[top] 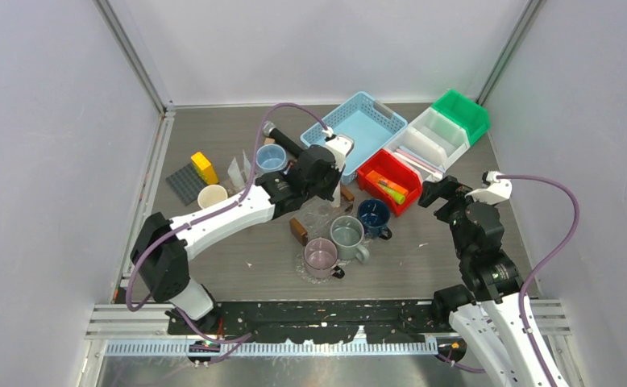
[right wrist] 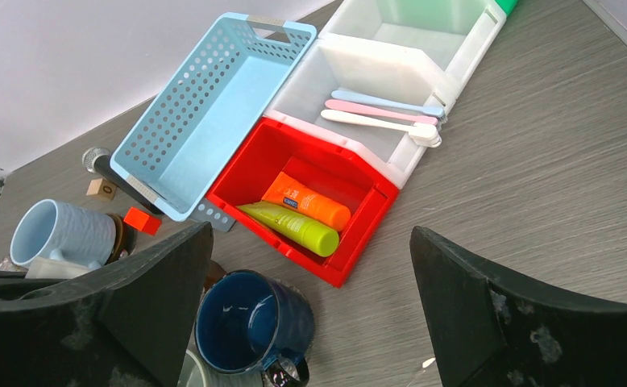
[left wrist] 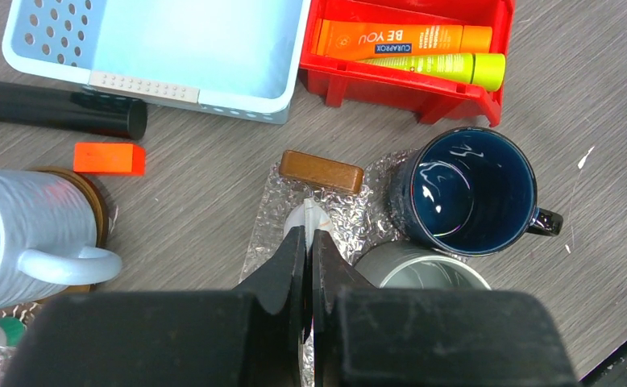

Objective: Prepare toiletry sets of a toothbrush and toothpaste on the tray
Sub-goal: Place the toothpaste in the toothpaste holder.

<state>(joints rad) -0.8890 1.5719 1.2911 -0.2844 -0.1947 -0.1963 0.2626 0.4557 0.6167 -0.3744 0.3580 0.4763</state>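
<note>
My left gripper (left wrist: 309, 234) is shut on the flat crimped end of a white toothpaste tube (left wrist: 314, 216), which hangs above crinkled foil just in front of the light blue tray (left wrist: 145, 85). From above, the left gripper (top: 338, 187) sits at the tray's (top: 359, 129) near edge. An orange toothpaste tube (right wrist: 306, 201) and a green toothpaste tube (right wrist: 290, 227) lie in the red bin (right wrist: 294, 260). Blue, pink and white toothbrushes (right wrist: 379, 113) rest in the white bin (right wrist: 314, 101). My right gripper (right wrist: 310, 234) is open with nothing in it, right of the red bin (top: 387, 185).
A navy mug (top: 372, 216), a grey mug (top: 346, 234) and a pink mug (top: 321, 258) stand at the centre. A light blue mug (top: 271, 159), a black microphone (top: 282, 139) and small blocks lie to the left. A green bin (top: 462, 113) is at the back right.
</note>
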